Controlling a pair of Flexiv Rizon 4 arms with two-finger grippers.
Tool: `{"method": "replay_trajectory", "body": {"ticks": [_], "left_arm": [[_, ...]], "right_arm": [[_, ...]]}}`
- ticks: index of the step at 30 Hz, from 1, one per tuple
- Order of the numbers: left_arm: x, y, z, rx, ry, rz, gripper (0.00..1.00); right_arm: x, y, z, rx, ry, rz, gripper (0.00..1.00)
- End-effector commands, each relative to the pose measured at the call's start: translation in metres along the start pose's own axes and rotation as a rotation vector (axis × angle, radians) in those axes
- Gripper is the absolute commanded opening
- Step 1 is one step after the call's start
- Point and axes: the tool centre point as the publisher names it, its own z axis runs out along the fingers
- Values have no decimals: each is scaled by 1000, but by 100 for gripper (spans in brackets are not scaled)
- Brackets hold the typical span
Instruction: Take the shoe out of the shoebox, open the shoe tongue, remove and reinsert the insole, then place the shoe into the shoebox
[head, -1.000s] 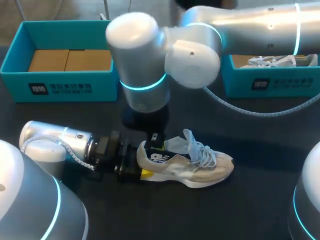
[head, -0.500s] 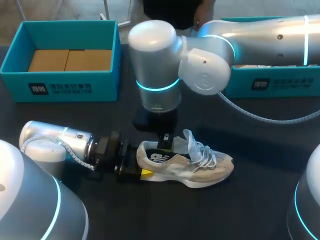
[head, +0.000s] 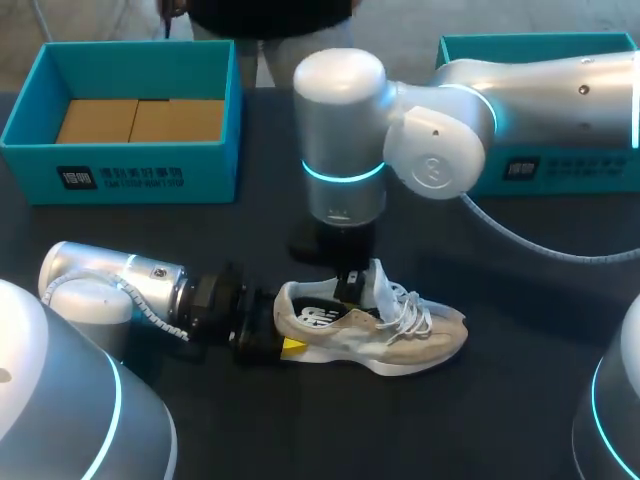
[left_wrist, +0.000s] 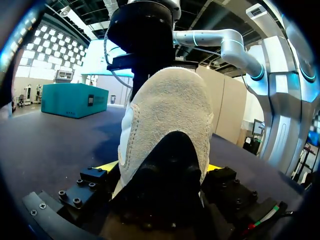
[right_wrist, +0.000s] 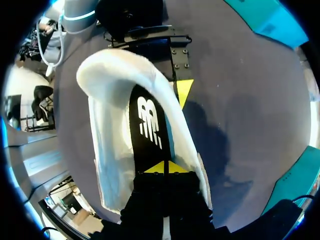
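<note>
Currently: beige suede shoe (head: 420, 340) upright, white laces (head: 408, 312) loose, tongue (head: 378, 280) raised, black insole (right_wrist: 147, 125) exposed. Left jaws clamp its heel (left_wrist: 170, 115); right jaws closed tip-to-tip over insole.

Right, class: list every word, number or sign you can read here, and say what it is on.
White print, left box front: too small to read.
Same on the right box.
White logo on the insole: no words.
Logo on the shoe side: blurred.
</note>
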Motion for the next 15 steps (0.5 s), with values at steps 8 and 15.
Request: {"method": "replay_trajectory", "body": {"ticks": [8,15], "left_arm": [[-2,4,-1,0,-2,-1,0],[-2,4,-1,0,-2,-1,0]], "right_arm": [[2,-15,2,-41,-17,-3,0],[0,-21,6,-76,-35,-2,20]]}}
